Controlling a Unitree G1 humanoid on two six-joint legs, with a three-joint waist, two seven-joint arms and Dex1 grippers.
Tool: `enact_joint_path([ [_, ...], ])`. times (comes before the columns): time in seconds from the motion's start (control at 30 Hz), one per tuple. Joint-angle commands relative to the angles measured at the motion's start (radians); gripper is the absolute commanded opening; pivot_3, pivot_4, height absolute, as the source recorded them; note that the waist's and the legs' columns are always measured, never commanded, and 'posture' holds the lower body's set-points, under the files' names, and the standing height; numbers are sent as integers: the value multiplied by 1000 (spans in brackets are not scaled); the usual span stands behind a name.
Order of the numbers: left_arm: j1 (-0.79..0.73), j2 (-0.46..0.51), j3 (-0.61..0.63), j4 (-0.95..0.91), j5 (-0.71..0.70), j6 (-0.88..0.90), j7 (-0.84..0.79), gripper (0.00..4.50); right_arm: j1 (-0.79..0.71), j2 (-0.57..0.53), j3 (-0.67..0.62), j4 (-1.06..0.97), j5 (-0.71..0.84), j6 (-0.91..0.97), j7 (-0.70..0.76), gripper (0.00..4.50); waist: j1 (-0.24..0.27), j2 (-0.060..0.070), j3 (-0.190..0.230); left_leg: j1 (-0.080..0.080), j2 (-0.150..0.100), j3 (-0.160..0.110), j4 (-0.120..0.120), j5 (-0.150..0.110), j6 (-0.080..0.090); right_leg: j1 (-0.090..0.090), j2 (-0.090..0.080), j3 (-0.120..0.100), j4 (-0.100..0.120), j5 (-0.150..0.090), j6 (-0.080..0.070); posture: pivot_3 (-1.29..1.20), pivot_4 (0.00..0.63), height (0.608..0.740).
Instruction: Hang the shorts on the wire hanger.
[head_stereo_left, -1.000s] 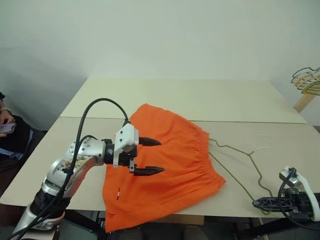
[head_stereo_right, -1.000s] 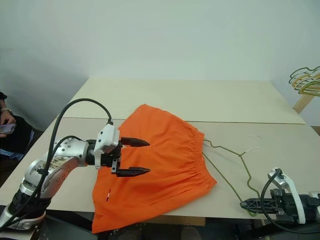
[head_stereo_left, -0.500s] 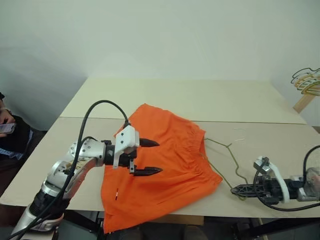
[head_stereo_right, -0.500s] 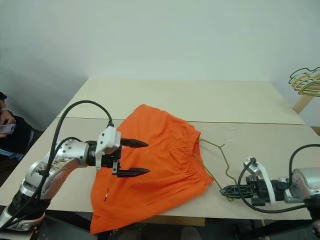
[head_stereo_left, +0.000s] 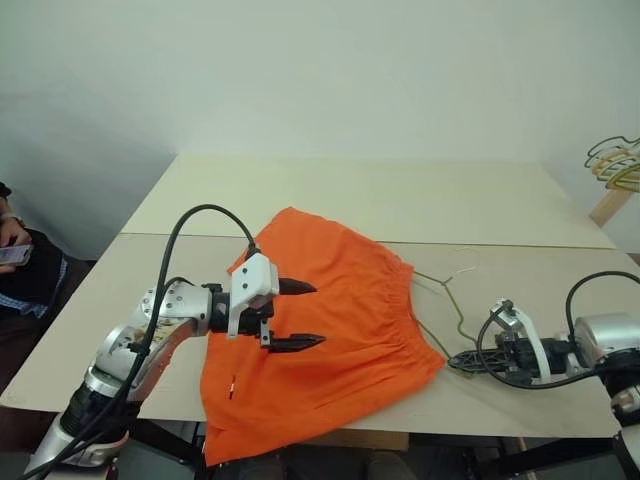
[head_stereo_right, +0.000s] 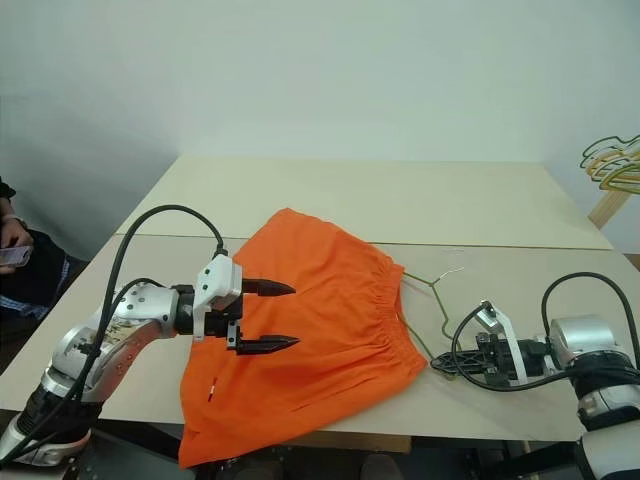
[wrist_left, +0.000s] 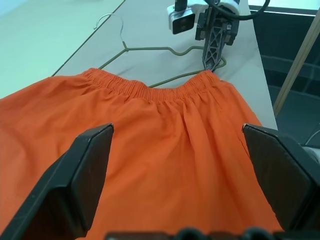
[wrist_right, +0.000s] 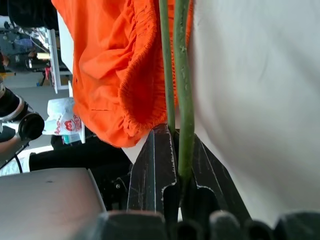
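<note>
Head pair above, wrist cameras low

Both eyes look down on the shorts (head_stereo_left: 330, 320); the right wrist camera sees its waistband closely, the left one from farther back, across the shorts.

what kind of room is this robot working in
Probably a robotics lab or test room: bare beige tables against a plain white wall, spare hangers on a rack, and a seated person nearby.

No writing, label, brand name or number can be read anywhere here. In the right wrist view a white bag (wrist_right: 62, 124) under the table's edge carries a red printed mark, but its letters are too small and blurred to make out. The orange shorts (head_stereo_left: 330, 320) have a tiny white fleck near their lower hem, with nothing legible on it.
</note>
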Motion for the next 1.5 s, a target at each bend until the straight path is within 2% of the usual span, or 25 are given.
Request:
enact_joint_path([
  [0.03,-6,-4,12,-8,8,-28,6,4487,-51,37,-77,50,-6,-38,-21,0,-3,-1,-1,0,0,0,0,0,0,0,0,0,0,0,0,-40,0,740],
  [0.2,-11,-15,6,4,17,-40,9,4487,-43,51,-142,18,-20,-106,-62,0,-7,-1,-1,0,0,0,0,0,0,0,0,0,1,0,0,-46,0,740],
  [0.4,-41,-59,28,60,52,-120,41,4487,117,74,-288,-284,-46,-398,-207,0,3,0,-1,-1,0,-1,0,0,-1,-1,-1,0,2,0,0,-50,0,740],
  [0.53,-198,-115,77,217,116,-196,132,4487,183,80,-318,-468,-80,-538,-264,0,15,0,-1,-1,-1,-1,1,0,0,-1,-1,0,1,0,1,-59,0,740],
  [0.63,-333,-130,91,371,152,-294,121,4487,187,88,-324,-543,-109,-601,-311,0,18,0,-2,-1,-2,-1,0,0,-1,-1,-1,0,1,0,1,-49,0,740],
  [0.8,-577,-152,38,684,221,-480,-15,4487,166,82,-308,-617,-133,-642,-332,0,18,-1,-2,-1,-4,-1,0,3,-6,-1,-1,-1,2,0,1,-44,0,740],
  [0.93,-748,-147,-17,924,259,-609,-242,4487,169,69,-269,-654,-191,-687,-338,0,19,-1,-1,-4,-5,-1,1,3,-6,-1,-2,-2,1,1,2,-42,0,740],
  [1.13,-939,-157,-76,1234,352,-751,-457,4487,152,77,-234,-695,-246,-684,-377,0,13,-2,-1,-5,-5,0,1,3,-5,-1,-1,-2,-1,0,3,-59,0,740],
  [1.27,-1003,-189,-112,1359,366,-759,-573,4487,151,92,-212,-716,-288,-714,-415,0,8,-2,-1,-5,-4,-1,1,0,1,-1,-1,-3,0,0,3,-60,0,740],
  [1.5,-1040,-249,-178,1491,460,-842,-576,4487,165,83,-163,-751,-356,-747,-426,0,2,-3,0,-7,-5,-2,2,-1,1,-3,-1,-2,2,0,3,-67,0,740],
])
